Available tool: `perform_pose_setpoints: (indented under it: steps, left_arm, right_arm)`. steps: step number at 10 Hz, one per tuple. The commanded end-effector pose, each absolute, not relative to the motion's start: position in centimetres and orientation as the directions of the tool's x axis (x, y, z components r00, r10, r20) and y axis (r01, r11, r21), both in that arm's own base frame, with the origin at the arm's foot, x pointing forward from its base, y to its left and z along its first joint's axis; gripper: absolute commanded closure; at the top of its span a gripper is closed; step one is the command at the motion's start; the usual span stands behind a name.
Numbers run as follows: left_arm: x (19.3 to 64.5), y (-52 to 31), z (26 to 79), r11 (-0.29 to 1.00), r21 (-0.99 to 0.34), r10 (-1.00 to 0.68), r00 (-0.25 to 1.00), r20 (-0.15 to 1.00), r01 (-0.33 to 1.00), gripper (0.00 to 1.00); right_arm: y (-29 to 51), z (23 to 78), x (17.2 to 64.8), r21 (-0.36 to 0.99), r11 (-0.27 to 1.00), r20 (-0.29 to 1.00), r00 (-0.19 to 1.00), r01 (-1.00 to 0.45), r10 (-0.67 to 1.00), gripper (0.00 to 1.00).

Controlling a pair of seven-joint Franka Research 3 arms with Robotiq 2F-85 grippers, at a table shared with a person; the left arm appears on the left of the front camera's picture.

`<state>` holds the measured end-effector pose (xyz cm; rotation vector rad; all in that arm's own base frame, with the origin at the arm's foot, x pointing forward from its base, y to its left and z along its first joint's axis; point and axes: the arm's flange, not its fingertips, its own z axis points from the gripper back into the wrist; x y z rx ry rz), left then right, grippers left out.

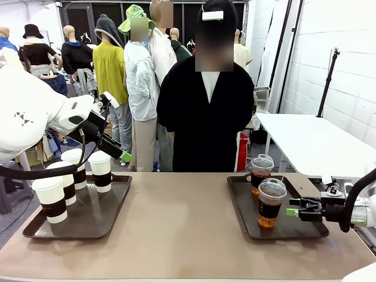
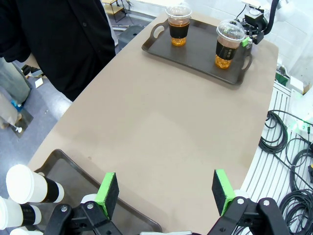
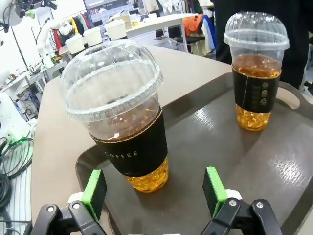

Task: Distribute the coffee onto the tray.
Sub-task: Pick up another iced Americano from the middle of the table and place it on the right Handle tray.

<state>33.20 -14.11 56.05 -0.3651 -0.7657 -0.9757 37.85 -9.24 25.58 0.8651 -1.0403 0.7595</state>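
Right gripper point(image 1: 292, 211), jaws wide and empty, sits just beside the near dome-lidded cup point(image 1: 271, 202) on the right tray point(image 1: 244, 220). Left gripper point(image 2: 165, 192) gapes wide above the left tray's point(image 1: 88, 226) paper cups point(image 1: 75, 179).

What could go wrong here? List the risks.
The open right gripper sits beside the near clear dome-lidded plastic cup of brown drink; a hard squeeze could buckle it and spill. The second clear cup stands close behind and might get knocked. The open left gripper hovers near tall white paper cups.

Both end effectors open: left point(image 2: 166, 193) raised, right point(image 3: 154, 190) low and level.
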Motion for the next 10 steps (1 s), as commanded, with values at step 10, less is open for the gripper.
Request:
perform_pose_setpoints:
  steps: [10]
  left_arm:
    - [33.24, -13.97, 55.95, 0.527, 0.044, -0.600, 0.334, 0.727, 0.849, 0.00]
  right_arm:
    - [-9.35, 25.69, 37.80, 0.219, 0.457, 0.946, 0.303, -0.862, 0.118, 0.00]
